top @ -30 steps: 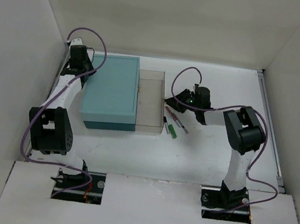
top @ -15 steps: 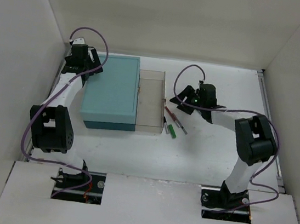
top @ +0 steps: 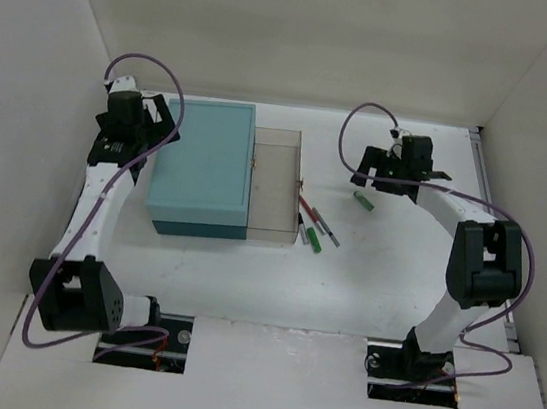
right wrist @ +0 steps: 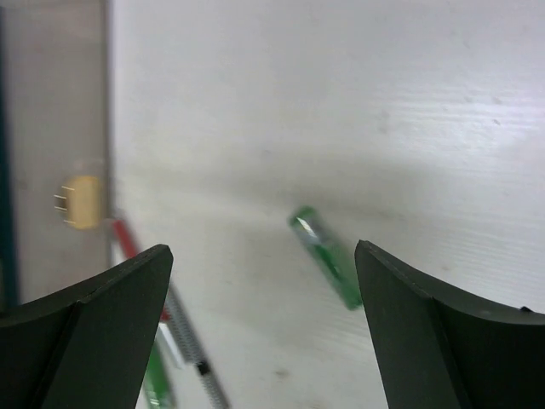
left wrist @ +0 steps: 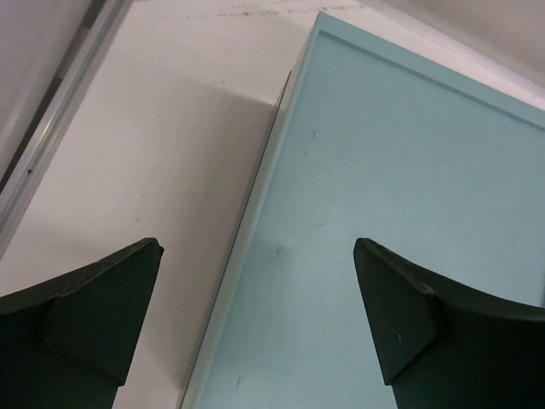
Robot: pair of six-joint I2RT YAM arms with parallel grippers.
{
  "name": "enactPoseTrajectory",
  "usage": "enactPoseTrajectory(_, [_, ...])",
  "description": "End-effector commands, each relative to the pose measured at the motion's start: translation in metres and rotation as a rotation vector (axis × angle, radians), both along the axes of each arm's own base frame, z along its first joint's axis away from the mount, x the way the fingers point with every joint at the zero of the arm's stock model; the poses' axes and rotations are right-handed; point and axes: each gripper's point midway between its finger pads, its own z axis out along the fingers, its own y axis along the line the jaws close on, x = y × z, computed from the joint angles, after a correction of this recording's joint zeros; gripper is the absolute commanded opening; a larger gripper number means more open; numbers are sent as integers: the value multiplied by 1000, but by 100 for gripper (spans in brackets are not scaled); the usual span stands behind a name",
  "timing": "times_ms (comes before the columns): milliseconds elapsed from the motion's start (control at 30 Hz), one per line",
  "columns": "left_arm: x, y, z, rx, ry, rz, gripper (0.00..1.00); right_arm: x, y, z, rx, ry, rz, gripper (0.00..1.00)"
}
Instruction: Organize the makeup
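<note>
- Room: plain white walls [top: 276,33] close in the work area on the far, left and right sides; no obstruction shows above the arms.
- Table [top: 273,285]: white, flat and matte, so a rounded item is likely to roll if nudged.
- Teal box [top: 204,160]: open, at the far left of the table. It is not one of the items to sort.
- Clear tray [top: 275,190]: is the box's drawer, pulled out to the right, and looks empty. It is judged to be the destination.
- Left gripper [left wrist: 255,251]: jaws spread wide and empty, hanging over the box's left edge.
- Right gripper [right wrist: 260,251]: jaws spread wide and empty, near the far edge, right of centre.
- Green tube [right wrist: 328,256]: lies on the table below the right gripper, well apart from the tray. To pick it up, turn the jaws across its short axis, centre them on it, descend, then close.
- Pencils [top: 317,218]: a loose cluster with a second green tube [top: 315,240], just beside the tray's right wall. Take them one at a time.
</note>
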Motion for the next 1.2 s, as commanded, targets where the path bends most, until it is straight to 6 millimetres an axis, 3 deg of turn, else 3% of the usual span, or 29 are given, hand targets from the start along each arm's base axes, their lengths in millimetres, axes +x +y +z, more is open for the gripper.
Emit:
enactPoseTrajectory(0, [-26,2,12,-34,-38,40,100,-8,-16,-15,-141,29,99,94])
enactPoseTrajectory(200, [-52,-7,11,-59,-50,43,100,-13,-17,-22,-225,5,201,93])
enactPoseTrajectory(400, [-68,-14,10,-61,-49,58,100,-4,-35,-32,-330,29,127,88])
enactPoseTrajectory(533, [-73,-22,10,-52,-52,40,100,-9,-30,-49,-353,95,165,81])
enactPoseTrajectory(600, [-74,-26,10,-47,-51,31,100,-9,-28,-48,-363,93,176,72])
enactPoseTrajectory(800, [-75,-25,-1,-39,-20,40,100,-17,-27,-53,-394,154,225,70])
enactPoseTrajectory(900, [-75,-24,-2,-39,-20,45,100,-17,-26,-55,-406,178,251,56])
enactPoseTrajectory(967, [-76,-22,1,-37,-29,52,100,-17,-26,-55,-413,192,265,52])
enactPoseTrajectory(1033, [-77,-20,3,-37,-43,59,100,-18,-26,-55,-410,204,275,51])
enactPoseTrajectory(1167, [-77,-14,5,-33,-47,75,100,-20,-20,-56,-380,238,311,58])
